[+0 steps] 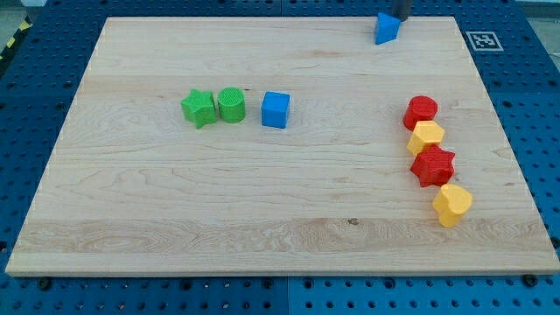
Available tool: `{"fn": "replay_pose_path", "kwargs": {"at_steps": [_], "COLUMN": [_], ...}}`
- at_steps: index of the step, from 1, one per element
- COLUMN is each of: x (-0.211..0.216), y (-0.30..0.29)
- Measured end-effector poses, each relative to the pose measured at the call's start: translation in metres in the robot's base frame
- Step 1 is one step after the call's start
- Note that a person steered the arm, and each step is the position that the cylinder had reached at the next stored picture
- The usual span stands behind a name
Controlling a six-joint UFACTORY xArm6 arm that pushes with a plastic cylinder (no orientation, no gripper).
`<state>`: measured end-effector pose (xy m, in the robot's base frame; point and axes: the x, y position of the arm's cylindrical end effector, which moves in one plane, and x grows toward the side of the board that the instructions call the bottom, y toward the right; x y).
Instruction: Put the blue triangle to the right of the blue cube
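The blue triangle (386,28) lies near the board's top edge, right of centre. The blue cube (275,109) sits left of centre, well below and to the left of the triangle. My tip (398,17) is a dark rod end at the view's top, just above and right of the blue triangle, touching or nearly touching it. Most of the rod is cut off by the view's top edge.
A green star (199,108) and a green cylinder (232,105) stand in a row left of the blue cube. At the right runs a column: red cylinder (421,111), yellow block (426,137), red star (433,166), yellow block (452,205). The wooden board (157,219) lies on a blue pegboard.
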<state>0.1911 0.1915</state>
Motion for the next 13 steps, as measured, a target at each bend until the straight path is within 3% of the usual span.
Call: {"fn": "replay_pose_path", "kwargs": {"at_steps": [3,5,13], "x": [0.026,0.026,0.077], "y": [-0.005,-0.041,-0.036]}}
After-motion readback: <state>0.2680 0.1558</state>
